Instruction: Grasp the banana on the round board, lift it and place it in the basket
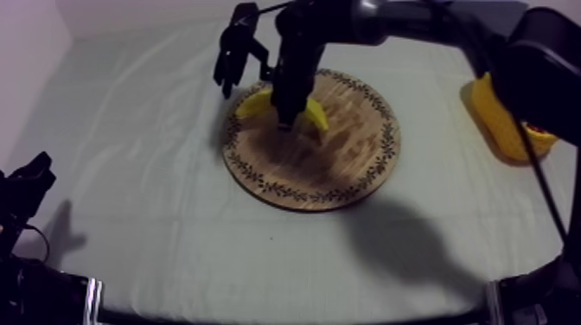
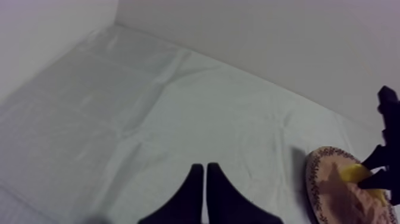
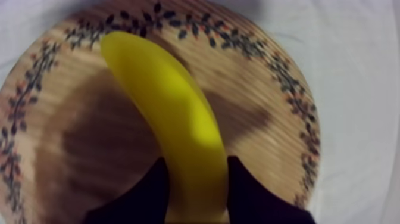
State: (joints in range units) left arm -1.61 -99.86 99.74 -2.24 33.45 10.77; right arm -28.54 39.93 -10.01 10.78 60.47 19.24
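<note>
Upper centre, our right claw (image 1: 284, 123) is closed round the banana (image 1: 316, 114) on the wooden board (image 1: 333, 168); its smooth curve could slip when lifted.

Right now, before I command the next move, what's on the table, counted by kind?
banana: 1
wooden board: 1
yellow basket: 1
Total: 3

Left tool (image 2: 205, 176) closed, right tool (image 3: 196, 173) clamped.
</note>
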